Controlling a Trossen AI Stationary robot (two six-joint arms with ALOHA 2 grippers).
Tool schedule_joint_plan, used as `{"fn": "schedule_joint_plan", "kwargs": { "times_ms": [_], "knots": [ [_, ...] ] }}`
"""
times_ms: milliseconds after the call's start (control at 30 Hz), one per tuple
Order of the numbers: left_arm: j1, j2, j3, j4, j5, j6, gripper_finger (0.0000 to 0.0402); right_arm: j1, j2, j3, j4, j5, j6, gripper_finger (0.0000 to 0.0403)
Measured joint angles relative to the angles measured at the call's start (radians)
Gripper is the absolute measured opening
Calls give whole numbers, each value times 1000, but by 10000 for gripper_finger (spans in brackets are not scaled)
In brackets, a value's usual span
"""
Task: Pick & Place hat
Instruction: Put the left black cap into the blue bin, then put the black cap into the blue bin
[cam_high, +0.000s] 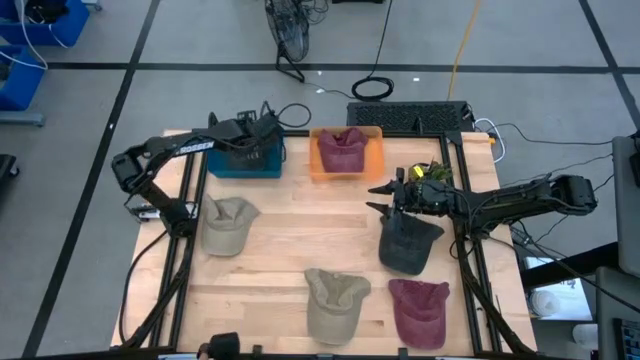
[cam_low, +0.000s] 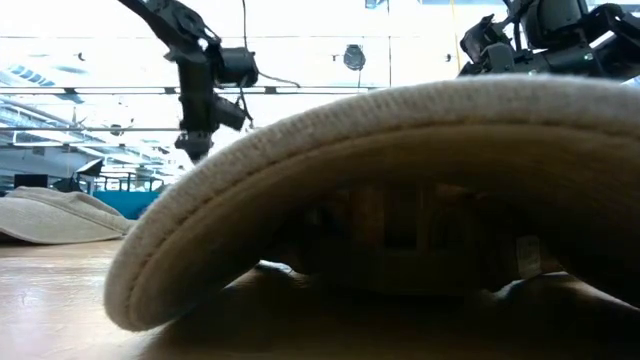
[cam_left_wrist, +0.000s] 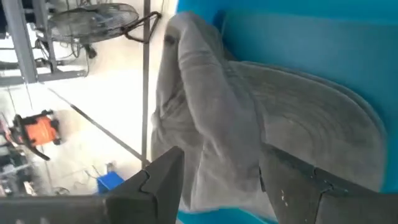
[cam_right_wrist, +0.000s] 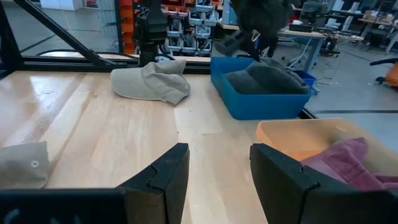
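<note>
Two grippers stand open. Right gripper (cam_high: 383, 196), right of centre, hovers just above the dark hat (cam_high: 408, 243). Left gripper (cam_high: 268, 123) hangs released over the blue bin (cam_high: 245, 165), upper left.

Most of the low view blocked by a beige cap's brim (cam_low: 400, 160), table beyond partly hidden.

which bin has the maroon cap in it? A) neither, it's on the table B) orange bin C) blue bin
B: a maroon fabric cap lies inside the orange plastic bin, while the blue plastic bin beside it holds a dark grey cap.
</note>
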Motion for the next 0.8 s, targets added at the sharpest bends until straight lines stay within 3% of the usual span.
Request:
{"fn": "schedule_joint_plan", "kwargs": {
  "times_ms": [233,400,533,800],
  "knots": [
    [-86,-180,0,29,43,-363,207,-19,0,0,19,0,-8,155],
    [-149,-249,1,190,260,-653,207,-20,0,0,24,18,-6,155],
    [-256,-245,-51,396,323,-701,207,-20,0,0,24,31,25,155],
    [-404,-235,-320,919,357,-729,207,-16,0,3,7,30,141,155]
  ]
}}
